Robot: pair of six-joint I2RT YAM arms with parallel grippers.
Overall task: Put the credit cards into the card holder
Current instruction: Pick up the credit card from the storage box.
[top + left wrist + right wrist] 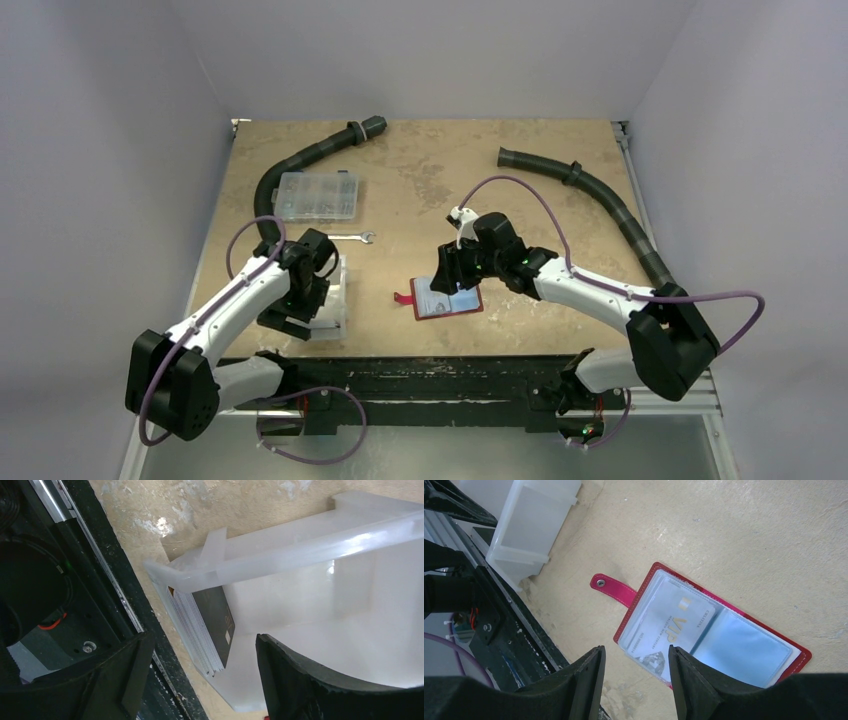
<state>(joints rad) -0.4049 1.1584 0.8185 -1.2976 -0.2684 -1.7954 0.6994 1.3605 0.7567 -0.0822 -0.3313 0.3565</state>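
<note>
Left gripper (200, 672), jaws apart, hangs nearest the credit cards (212, 625), stacked on edge along the white bin (300, 545) wall; right gripper (636, 680), jaws apart and empty, hovers over the open card holder (644, 587).

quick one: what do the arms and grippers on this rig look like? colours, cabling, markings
Both match. The left arm and right arm have white tubular links with chunky black joint housings. A purple cable loops along each arm from base to wrist. The left gripper and right gripper each have two matte black fingers with broad, curved outer faces. No readable markings.
</note>
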